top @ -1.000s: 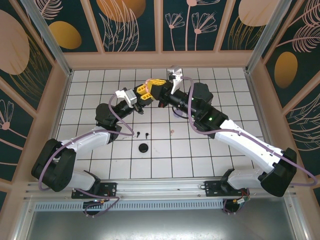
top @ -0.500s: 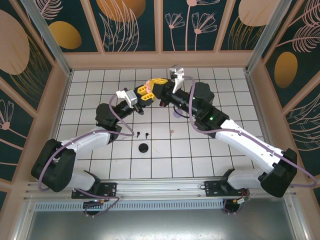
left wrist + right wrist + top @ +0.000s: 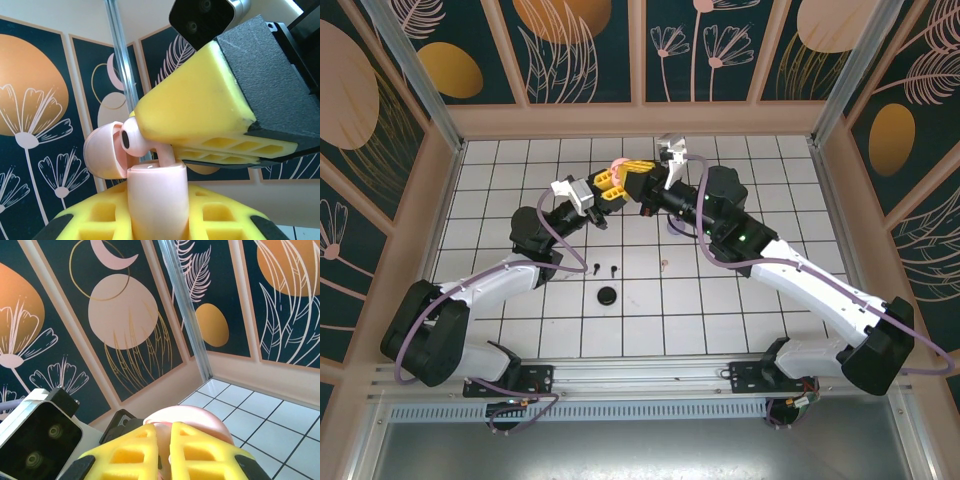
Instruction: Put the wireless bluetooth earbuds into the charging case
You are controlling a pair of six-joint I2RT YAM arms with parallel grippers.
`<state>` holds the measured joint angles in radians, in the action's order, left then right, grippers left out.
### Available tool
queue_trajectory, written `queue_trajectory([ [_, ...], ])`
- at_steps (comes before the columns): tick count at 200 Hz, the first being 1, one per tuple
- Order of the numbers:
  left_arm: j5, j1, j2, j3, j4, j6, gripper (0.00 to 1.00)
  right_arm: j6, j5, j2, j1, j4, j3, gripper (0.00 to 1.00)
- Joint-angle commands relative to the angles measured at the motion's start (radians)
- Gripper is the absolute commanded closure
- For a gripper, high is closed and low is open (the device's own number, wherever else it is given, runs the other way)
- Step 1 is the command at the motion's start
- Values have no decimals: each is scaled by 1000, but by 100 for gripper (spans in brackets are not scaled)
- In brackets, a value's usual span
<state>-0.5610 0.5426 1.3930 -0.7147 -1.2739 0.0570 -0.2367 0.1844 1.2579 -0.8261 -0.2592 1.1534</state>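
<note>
Overhead view: the two arms meet above the far middle of the white tiled table (image 3: 500, 330). The left gripper (image 3: 608, 183), with yellow honeycomb fingers, is clamped on a glossy pink charging case (image 3: 617, 163) with rounded corners, which is held off the table.

Left wrist view: the charging case (image 3: 157, 200) stands upright between the left gripper's (image 3: 157, 220) yellow fingers (image 3: 95, 217), and its domed lid (image 3: 102, 152) is hinged open to the left. A pink stemmed earbud (image 3: 131, 139) with a rounded head sits at the case's open top. Its stem points down into the mouth and its head is above the rim, so it is not fully seated. The right gripper (image 3: 145, 127) is nearly closed beside this earbud, the tip of its upper yellow finger (image 3: 195, 100) resting against the head.

Right wrist view: the right gripper's (image 3: 165, 445) two yellow fingers lie close together, with the rounded pink lid (image 3: 192, 417) just beyond them.

On the table, near its centre and well apart from the case:
- Two black stemmed earbuds (image 3: 594, 267) lie side by side.
- A second pink earbud (image 3: 664, 264) lies to their right.
- A black round disc (image 3: 608, 296) lies just nearer the arm bases.
</note>
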Motion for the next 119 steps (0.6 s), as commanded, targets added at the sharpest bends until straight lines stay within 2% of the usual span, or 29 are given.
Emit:
queue_trajectory([
  [1, 1, 5, -20, -38, -38, 17, 100, 22, 61, 24, 2, 77, 49, 82],
  [26, 6, 5, -15, -37, -38, 27, 100, 9, 15, 15, 2, 78, 66, 62],
  [43, 18, 5, -15, -31, -39, 30, 100, 4, -16, -3, 5, 84, 79, 58],
  [73, 36, 4, -9, -22, -47, 40, 100, -20, -75, -51, 10, 96, 91, 44],
  [119, 117, 5, -5, 16, -71, 25, 100, -128, -205, -164, 23, 181, 65, 38],
])
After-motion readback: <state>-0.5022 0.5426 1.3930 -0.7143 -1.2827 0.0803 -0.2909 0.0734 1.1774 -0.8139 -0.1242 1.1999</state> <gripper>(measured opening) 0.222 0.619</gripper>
